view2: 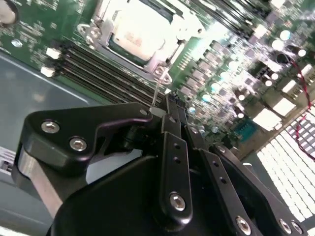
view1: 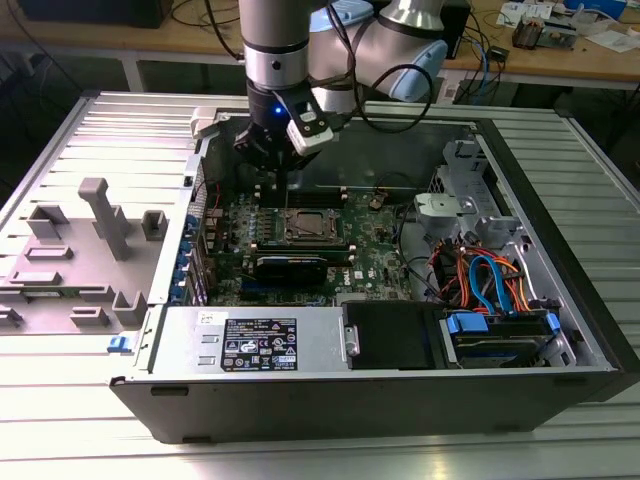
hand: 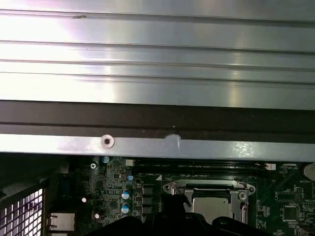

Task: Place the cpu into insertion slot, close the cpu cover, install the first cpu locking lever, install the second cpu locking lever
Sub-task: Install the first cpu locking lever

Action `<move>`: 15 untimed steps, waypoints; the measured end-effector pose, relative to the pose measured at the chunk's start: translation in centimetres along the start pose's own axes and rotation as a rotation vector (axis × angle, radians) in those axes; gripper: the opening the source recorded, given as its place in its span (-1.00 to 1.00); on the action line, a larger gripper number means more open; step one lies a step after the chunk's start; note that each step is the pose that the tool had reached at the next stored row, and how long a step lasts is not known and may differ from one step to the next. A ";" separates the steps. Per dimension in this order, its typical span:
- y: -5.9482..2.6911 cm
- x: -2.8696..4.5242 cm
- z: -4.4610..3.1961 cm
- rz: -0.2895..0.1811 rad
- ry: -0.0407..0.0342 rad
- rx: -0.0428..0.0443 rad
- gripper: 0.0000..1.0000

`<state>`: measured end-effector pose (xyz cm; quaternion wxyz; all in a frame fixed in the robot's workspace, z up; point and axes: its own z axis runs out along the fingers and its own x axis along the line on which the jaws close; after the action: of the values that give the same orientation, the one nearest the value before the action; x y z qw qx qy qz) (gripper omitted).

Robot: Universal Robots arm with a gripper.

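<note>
The insertion slot [view1: 308, 226] lies in the middle of the green board inside the open computer case. The silvery cpu [view2: 135, 29] [hand: 210, 205] sits in it. The cpu cover [view2: 150, 61] [hand: 211, 186] lies flat around the cpu, which shows through its window. My gripper [view1: 278, 183] [view2: 172, 105] hangs just behind the socket's corner on the exterior view's left, its black fingers pressed together. A thin silvery locking lever [view2: 155, 93] rises from that corner up to the fingertips; I cannot tell whether it is clamped or only touching.
Long black memory slots [view2: 93, 64] run beside the socket. A black card [view1: 290, 265] lies in front of it, then the power supply [view1: 250, 345]. Drive cables [view1: 490, 280] fill the exterior view's right. The case wall [hand: 157, 123] stands close. Grey fixtures [view1: 100, 215] sit outside.
</note>
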<state>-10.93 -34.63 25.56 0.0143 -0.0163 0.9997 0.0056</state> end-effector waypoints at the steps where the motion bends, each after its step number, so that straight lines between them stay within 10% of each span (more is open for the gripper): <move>1: -0.01 -0.16 0.05 0.000 -0.0004 0.0000 -0.79; 15: -0.05 -1.13 1.14 0.000 -0.0082 0.0022 -0.79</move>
<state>-9.77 -34.63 24.45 0.0184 -0.0164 0.9997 0.0046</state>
